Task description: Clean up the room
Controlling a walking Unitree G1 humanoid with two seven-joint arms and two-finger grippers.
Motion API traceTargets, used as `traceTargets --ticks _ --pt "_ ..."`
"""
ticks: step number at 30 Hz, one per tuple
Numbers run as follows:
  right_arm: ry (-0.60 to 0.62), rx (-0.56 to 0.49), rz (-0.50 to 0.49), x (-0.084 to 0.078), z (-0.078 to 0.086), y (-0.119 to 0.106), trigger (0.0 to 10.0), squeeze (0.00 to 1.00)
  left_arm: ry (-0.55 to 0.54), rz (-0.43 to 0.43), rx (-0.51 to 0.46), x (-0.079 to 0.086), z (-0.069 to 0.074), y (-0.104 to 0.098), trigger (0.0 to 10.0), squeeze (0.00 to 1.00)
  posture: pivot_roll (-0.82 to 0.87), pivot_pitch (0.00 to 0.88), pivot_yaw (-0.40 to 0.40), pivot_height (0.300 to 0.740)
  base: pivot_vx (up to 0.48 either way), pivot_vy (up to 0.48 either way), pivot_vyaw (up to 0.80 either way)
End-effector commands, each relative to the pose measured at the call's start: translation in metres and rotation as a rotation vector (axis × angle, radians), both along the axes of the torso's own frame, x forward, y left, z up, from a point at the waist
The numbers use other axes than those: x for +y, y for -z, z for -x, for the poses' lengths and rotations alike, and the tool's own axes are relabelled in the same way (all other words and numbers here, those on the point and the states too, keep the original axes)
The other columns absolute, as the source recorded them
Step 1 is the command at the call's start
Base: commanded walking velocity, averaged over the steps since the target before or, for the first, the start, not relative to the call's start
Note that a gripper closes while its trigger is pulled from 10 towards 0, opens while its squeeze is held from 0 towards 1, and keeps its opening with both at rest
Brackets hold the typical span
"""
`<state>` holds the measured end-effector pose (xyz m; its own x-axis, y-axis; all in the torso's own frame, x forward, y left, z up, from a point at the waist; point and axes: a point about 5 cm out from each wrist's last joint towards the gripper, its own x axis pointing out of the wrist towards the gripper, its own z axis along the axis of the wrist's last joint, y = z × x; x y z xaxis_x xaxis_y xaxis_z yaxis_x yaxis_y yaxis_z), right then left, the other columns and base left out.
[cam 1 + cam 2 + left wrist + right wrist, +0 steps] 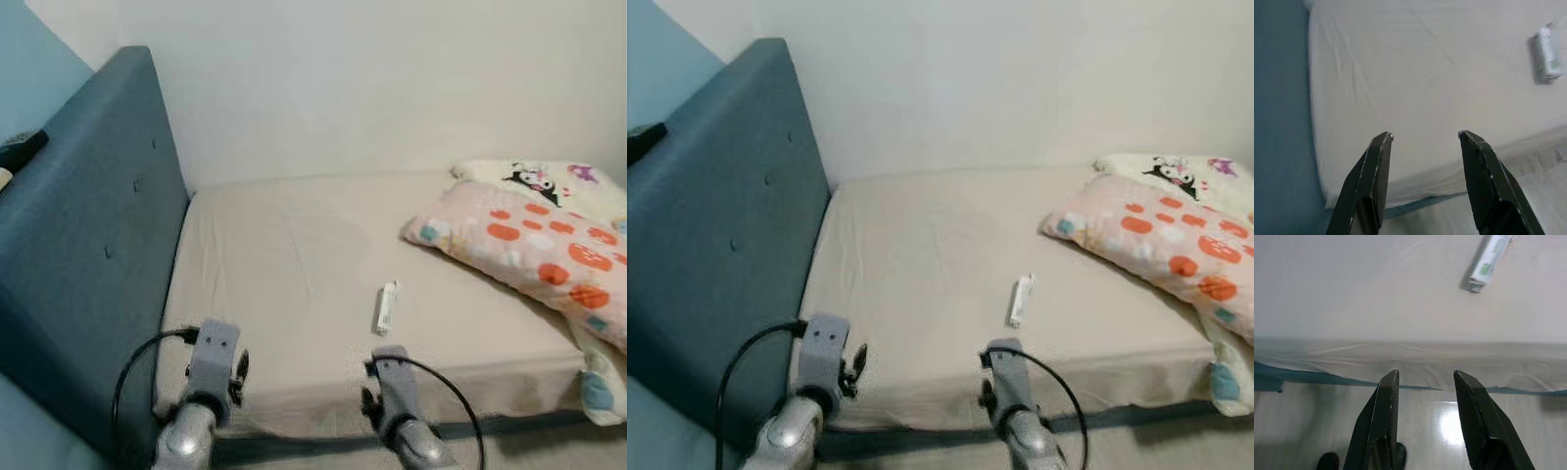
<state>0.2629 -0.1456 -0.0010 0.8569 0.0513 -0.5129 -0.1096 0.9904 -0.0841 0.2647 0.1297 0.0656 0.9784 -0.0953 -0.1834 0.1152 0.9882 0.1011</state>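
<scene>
A small white tube-like object (387, 306) with green print lies on the beige bed sheet (284, 264), near the bed's front edge; it also shows in the right wrist view as the white tube (1488, 262) and in the left wrist view as the white tube (1549, 54). My left gripper (1425, 138) is open, held over the front left part of the mattress. My right gripper (1425, 377) is open above the floor, just in front of the bed's edge and short of the tube. Both wrists (214, 360) hang low before the bed.
A blue padded headboard (88, 245) stands along the left. Two patterned pillows (534, 240) lie at the bed's right end against the white wall. A dark object (22, 147) rests on top of the headboard. Pale glossy floor (1449, 426) lies before the bed.
</scene>
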Motion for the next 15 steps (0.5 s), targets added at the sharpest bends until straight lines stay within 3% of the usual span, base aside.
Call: traceTargets --ticks 1,15 --pt "-0.001 0.009 0.0 0.0015 0.0015 0.0018 10.0 0.0 -0.003 0.0 0.022 0.0025 0.0036 0.005 10.0 0.0 -0.02 0.096 -0.02 0.74 0.27 0.0 0.0" --pt "-0.005 0.003 0.001 0.0018 0.0001 0.0011 10.0 0.0 -0.001 0.003 0.019 0.0024 0.0028 0.0049 10.0 0.0 -0.02 0.083 -0.02 0.74 0.267 0.0 0.0"
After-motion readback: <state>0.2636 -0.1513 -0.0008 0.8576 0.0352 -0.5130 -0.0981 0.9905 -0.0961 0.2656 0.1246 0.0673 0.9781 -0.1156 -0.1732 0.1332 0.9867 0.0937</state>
